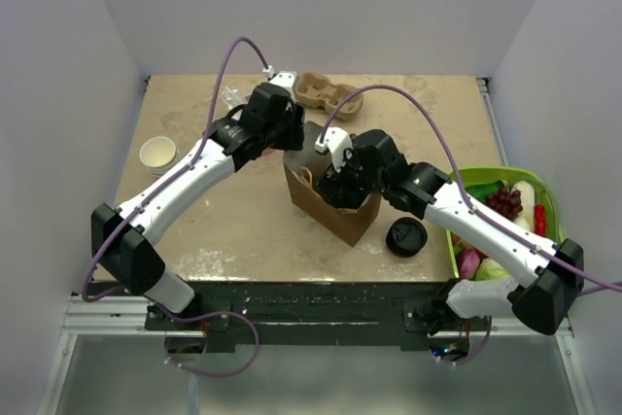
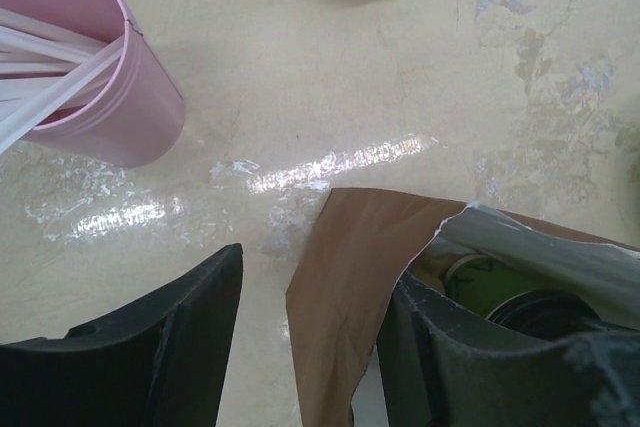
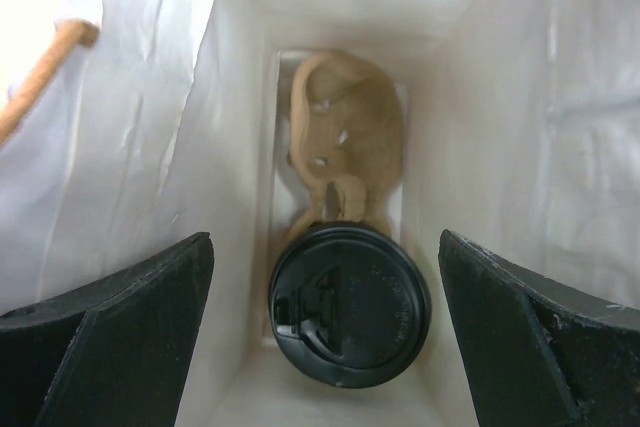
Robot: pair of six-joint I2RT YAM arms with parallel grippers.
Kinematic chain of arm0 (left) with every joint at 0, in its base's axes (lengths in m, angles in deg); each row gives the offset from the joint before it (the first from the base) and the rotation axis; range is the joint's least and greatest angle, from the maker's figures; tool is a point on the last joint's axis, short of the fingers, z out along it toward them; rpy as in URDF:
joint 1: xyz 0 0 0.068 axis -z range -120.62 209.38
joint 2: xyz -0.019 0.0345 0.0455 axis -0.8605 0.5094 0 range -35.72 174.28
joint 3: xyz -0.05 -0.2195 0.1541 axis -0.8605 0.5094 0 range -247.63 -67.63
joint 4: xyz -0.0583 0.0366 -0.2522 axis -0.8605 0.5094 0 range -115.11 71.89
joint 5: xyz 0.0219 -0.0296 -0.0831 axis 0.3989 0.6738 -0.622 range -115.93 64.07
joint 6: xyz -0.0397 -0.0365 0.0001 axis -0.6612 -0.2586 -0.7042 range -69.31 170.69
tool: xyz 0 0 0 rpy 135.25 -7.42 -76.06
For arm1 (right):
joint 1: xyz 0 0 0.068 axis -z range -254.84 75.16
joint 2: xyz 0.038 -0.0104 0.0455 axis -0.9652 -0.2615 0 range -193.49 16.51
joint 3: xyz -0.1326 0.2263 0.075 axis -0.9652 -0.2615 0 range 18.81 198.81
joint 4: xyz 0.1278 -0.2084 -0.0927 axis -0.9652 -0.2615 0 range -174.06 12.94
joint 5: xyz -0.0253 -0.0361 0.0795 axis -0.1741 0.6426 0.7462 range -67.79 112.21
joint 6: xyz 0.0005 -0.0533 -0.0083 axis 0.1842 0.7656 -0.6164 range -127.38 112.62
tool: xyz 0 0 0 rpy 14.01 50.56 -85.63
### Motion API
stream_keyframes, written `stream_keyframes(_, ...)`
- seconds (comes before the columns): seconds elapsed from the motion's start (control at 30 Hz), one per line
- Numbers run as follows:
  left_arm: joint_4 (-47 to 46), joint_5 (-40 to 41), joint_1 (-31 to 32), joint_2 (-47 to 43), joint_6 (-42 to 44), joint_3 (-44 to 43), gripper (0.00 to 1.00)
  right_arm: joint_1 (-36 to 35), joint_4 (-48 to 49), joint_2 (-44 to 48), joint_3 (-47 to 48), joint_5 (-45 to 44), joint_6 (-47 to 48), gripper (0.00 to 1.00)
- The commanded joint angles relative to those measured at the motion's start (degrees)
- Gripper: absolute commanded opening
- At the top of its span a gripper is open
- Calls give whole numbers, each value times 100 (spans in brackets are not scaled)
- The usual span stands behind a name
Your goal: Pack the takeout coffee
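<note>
From above, my right claw (image 1: 335, 185) hangs in the brown paper bag (image 1: 355, 218), with my left claw (image 1: 289, 141) at its far corner. On the left wrist, those jaws stand apart, astride the bag's wall. On the right wrist, my jaws gape empty above the takeout coffee (image 3: 350, 302): only its round black lid shows, the cup sitting in one slot of a pulp tray (image 3: 345, 137).

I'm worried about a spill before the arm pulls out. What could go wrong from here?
1. The right gripper hangs open in the paper bag above the takeout coffee; lifting out, a finger might snag the wall and tip the bag.
2. The left gripper only straddles the bag's rim, jaws apart, so the bag may slide.
</note>
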Motion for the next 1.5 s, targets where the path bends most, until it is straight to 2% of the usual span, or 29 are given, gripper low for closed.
stream_keyframes(0.0,-117,-56,18,101,79,-136,58,6,683,226,-73,-194,-626,98)
stream_keyframes(0.1,-65,-4,27,118,79,-163,57,6,657,182,-73,-53,-688,94)
stream_keyframes(0.17,-56,5,27,110,70,-154,57,6,613,147,-56,-96,-662,84)
stream_keyframes(0.2,-56,14,36,118,61,-154,57,6,604,138,-47,-123,-670,76)
stream_keyframes(0.23,-56,23,27,110,61,-145,57,6,604,138,-56,-140,-670,60)
stream_keyframes(0.3,-56,31,27,118,61,-154,57,6,622,156,-56,-175,-670,57)
stream_keyframes(0.33,-56,49,27,110,53,-163,57,-3,622,182,-47,-167,-653,49)
stream_keyframes(0.57,-38,58,36,118,35,-189,57,6,657,366,14,-176,-600,28)
stream_keyframes(0.87,-12,119,36,92,26,-207,57,6,929,753,252,-193,-442,25)
stream_keyframes(1.3,50,216,27,-57,9,-295,57,6,1298,1412,586,-369,-521,31)
stream_keyframes(1.47,59,295,27,-198,-9,-295,58,6,1264,1649,621,-588,-881,36)
